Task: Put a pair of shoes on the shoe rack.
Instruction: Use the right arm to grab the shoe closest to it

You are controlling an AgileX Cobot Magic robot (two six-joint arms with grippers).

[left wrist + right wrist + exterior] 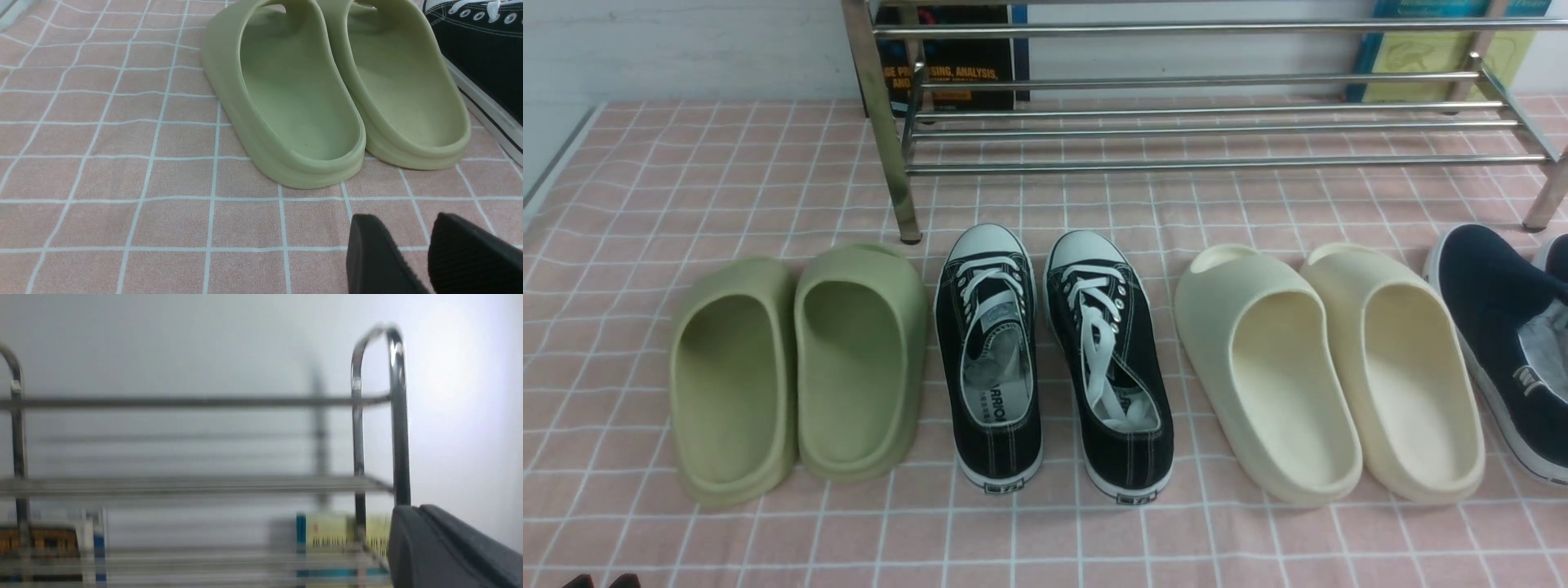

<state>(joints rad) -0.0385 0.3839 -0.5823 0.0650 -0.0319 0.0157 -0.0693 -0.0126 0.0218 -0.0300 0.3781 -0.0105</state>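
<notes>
One dark navy slip-on shoe (1494, 302) with a white sole lies on the checked cloth at the far right, cut by the frame edge; a sliver of its partner (1558, 253) shows beside it. The chrome shoe rack (1209, 122) stands at the back, its rails bare. In the right wrist view the rack (204, 402) looks blurred, and my right gripper (412, 510) is shut on nothing, raised and facing the rack's right upright. My left gripper (404, 220) hovers low over the cloth near the green slides, open and empty; its tips (602, 581) show at the front view's bottom left.
In front of the rack stand green foam slides (800, 367), black lace-up sneakers (1054, 359) and cream slides (1331, 367) in a row. Books (956, 65) lean against the wall behind the rack. The cloth's left edge (556, 155) meets a grey border.
</notes>
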